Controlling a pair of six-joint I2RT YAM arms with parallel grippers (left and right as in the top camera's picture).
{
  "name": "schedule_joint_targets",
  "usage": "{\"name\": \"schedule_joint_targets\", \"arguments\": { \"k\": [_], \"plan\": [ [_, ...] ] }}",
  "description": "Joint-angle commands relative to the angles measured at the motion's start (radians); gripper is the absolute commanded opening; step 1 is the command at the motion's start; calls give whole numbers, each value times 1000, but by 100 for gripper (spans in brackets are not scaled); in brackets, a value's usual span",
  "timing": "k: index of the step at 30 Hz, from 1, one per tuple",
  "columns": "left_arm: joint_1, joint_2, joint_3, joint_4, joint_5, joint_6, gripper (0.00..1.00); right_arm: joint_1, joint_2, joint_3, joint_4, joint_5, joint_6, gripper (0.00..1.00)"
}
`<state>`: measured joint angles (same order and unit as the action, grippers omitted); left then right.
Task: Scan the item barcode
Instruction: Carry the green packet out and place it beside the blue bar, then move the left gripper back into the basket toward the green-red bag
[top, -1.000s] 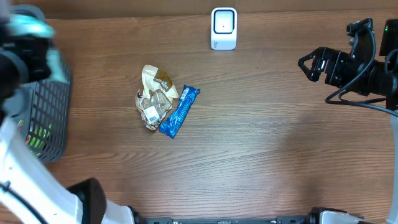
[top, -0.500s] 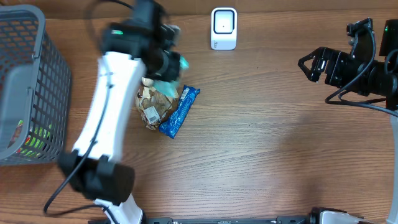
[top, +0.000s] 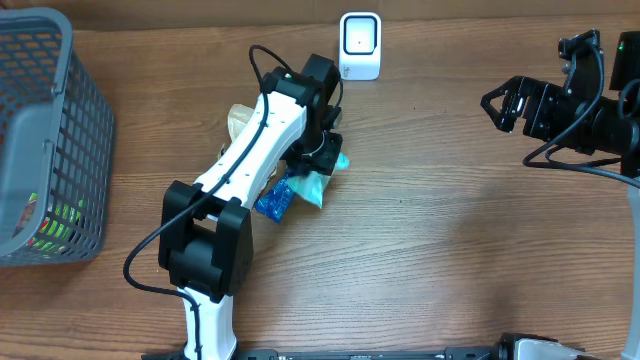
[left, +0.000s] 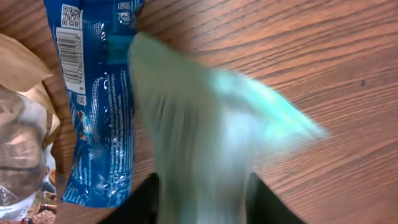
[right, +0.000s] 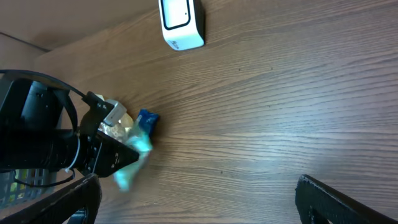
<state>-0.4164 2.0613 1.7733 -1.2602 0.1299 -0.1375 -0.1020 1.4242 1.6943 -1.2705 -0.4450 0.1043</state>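
Your left arm (top: 250, 150) swung from the basket (top: 60, 120) to mid-table. Overhead, the teal packet (top: 318, 186) sat at your left claw (top: 322, 172), over the blue wrapper (top: 270, 203), short of the scanner (top: 360, 45). Left wrist: packet blurred, you couldn't tell its grip. Right wrist: right claw (right: 199, 202) stood wide.

A basket (top: 50, 120) stands at the table's (top: 450, 250) left edge and a scanner (top: 360, 45) at the back. Mid-table, a packet (top: 268, 204) lies just right of a bag (top: 240, 118).

white scanner (right: 181, 22), blurred teal packet (right: 133, 163), wooden table (right: 280, 112)
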Motion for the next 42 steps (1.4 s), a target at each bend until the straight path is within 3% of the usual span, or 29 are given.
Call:
{"name": "schedule_joint_targets", "arguments": {
  "k": [1,4,9,15,20,27,33,34,37,42],
  "plan": [
    [6,-8,3,-12,-10,3,40,6,-7,21,3,3,-1,100],
    [7,-8,6,-26,-10,27,40,6,-7,21,3,3,-1,100],
    [39,-12,98,-94,-26,63,31,6,-7,21,2,3,-1,100],
    [178,-47,475,-290,-107,63,34,6,-7,21,-1,3,-1,100],
    [384,-114,738,-430,-168,63,37,6,-7,21,-5,3,-1,100],
    [688,-282,664,-430,-152,63,39,6,-7,21,-18,3,-1,100],
    [1064,-367,546,-381,-155,-23,43,6,-7,21,-19,3,-2,100],
    [1110,-360,541,-363,-154,-41,49,6,-7,21,-18,3,-5,100],
    [1271,-312,508,-267,-71,-92,98,6,-7,21,-19,3,-5,100],
    [1361,-196,488,-164,22,-91,100,6,-7,21,-13,3,-5,100]
  ]
}}
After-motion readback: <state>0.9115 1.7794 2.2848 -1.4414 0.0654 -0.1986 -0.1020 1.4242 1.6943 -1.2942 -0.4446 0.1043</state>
